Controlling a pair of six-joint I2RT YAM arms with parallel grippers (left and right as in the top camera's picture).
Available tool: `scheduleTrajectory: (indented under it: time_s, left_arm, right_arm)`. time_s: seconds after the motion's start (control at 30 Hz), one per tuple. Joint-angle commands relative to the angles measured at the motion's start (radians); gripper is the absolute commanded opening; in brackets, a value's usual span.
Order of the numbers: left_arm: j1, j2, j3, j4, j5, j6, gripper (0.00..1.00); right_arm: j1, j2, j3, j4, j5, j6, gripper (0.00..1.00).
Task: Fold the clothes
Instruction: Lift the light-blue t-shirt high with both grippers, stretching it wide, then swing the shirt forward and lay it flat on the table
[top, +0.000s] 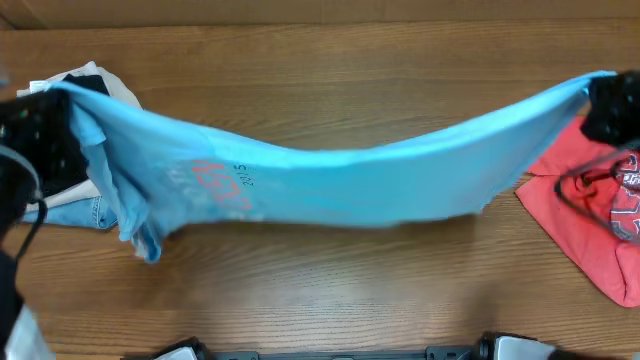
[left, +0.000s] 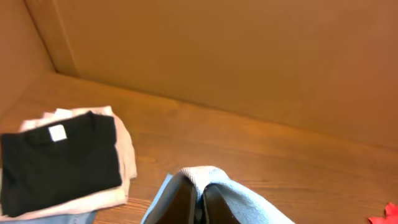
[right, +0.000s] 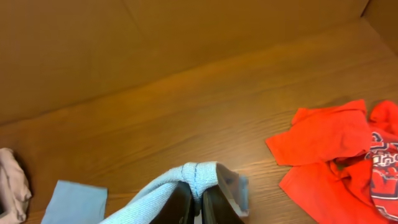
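Overhead, the light blue T-shirt (top: 330, 180) is hanging stretched over the table (top: 320, 290) between the left gripper (top: 45, 125) and the right gripper (top: 605, 105), with the red T-shirt (top: 580, 225) lying rightward. Left wrist: the jaws are clamping a blue fold near a folded black shirt (left: 59, 158). Right wrist: the jaws are pinching the blue hem.

Stretched blue T-shirt (top: 350, 185) bars the table (top: 300, 300) crosswise.

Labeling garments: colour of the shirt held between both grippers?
The T-shirt is light blue; overhead view.
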Motion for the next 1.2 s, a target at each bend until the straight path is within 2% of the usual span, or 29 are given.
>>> scheduleTrajectory:
  time_s: [0.0,0.2,0.3,0.37,0.4,0.53,0.63,0.73,0.8,0.87,0.9,1.0,1.1,1.17]
  left_arm:
    - [0.005,0.135,0.004,0.029,0.071,-0.023,0.04]
    - [-0.068,0.369,0.004,0.169,0.079,-0.045,0.04]
    - [-0.101,0.473,0.004,0.371,0.167,-0.053,0.04]
    - [-0.103,0.510,0.008,0.535,0.269,-0.133,0.04]
    - [-0.103,0.520,0.008,0.644,0.308,-0.212,0.04]
    - [-0.069,0.522,0.042,0.990,0.379,-0.452,0.04]
    - [-0.034,0.522,0.143,1.080,0.434,-0.527,0.04]
    - [-0.010,0.521,0.229,0.997,0.526,-0.494,0.04]
    - [-0.010,0.517,0.263,0.832,0.592,-0.399,0.04]
    - [-0.012,0.512,0.269,0.604,0.586,-0.264,0.04]
    - [-0.016,0.512,0.268,0.471,0.554,-0.187,0.04]
    - [-0.052,0.528,0.250,0.091,0.320,0.014,0.04]
    - [-0.111,0.557,0.188,-0.127,0.151,0.127,0.04]
    - [-0.145,0.573,0.130,-0.211,0.092,0.176,0.04]
  right_arm:
    - [-0.003,0.130,0.005,0.020,0.016,0.003,0.07]
    - [-0.003,0.356,0.005,0.148,0.016,0.003,0.06]
    - [-0.003,0.438,0.005,0.301,0.016,0.016,0.06]
    - [-0.003,0.449,0.005,0.404,0.016,0.066,0.06]
    - [-0.006,0.447,0.009,0.464,0.016,0.097,0.06]
    - [-0.015,0.434,0.113,0.556,0.016,0.143,0.06]
    - [-0.029,0.434,0.235,0.533,0.021,0.135,0.06]
    - [-0.043,0.434,0.296,0.462,0.051,0.131,0.06]
    - [-0.052,0.434,0.306,0.399,0.072,0.121,0.06]
    - [-0.060,0.439,0.304,0.304,0.074,0.071,0.06]
    - [-0.061,0.446,0.304,0.254,0.077,0.058,0.06]
    - [-0.063,0.485,0.303,0.101,0.109,0.040,0.06]
    - [-0.063,0.532,0.267,-0.017,0.126,0.031,0.06]
    - [-0.063,0.557,0.223,-0.061,0.126,0.029,0.07]
